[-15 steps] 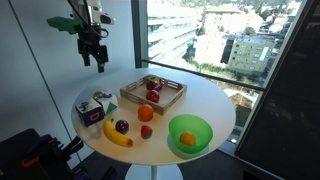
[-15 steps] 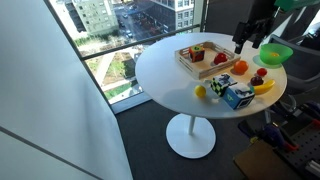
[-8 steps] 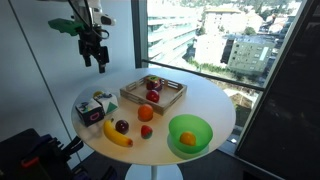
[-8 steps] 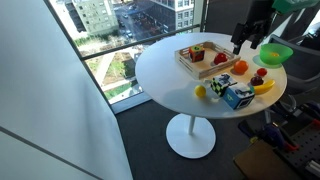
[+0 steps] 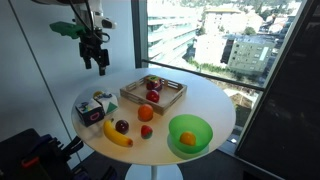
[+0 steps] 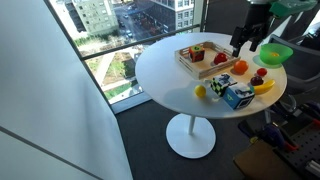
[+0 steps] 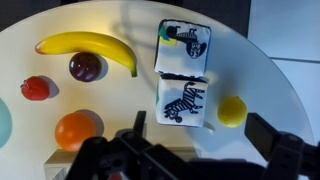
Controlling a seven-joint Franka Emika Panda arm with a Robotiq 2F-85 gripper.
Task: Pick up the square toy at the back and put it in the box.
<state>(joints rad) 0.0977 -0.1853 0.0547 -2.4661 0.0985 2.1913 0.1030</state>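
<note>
The square toy [image 7: 185, 100] is a whitish cube with a zebra picture and a green side. It stands on the round white table beside a dark cube [image 7: 183, 45] of about the same size. Both exterior views show the toy [image 5: 103, 100] [image 6: 238, 96]. My gripper [image 7: 205, 135] hangs high above the table, open and empty, with the toy just ahead of its fingers in the wrist view. Both exterior views show the gripper [image 5: 100, 62] [image 6: 244, 42]. The box [image 5: 130, 97] [image 6: 185, 62] is a shallow wooden tray holding a red fruit and a colourful toy cube.
A banana [image 7: 90, 45], a plum [image 7: 85, 67], a red fruit [image 7: 36, 88], an orange [image 7: 77, 130] and a lemon [image 7: 232, 110] lie around the cubes. A green bowl [image 5: 190, 125] [image 6: 275, 53] holds an orange ball. Windows stand close behind the table.
The gripper has sunk very slightly; nothing on the table has moved.
</note>
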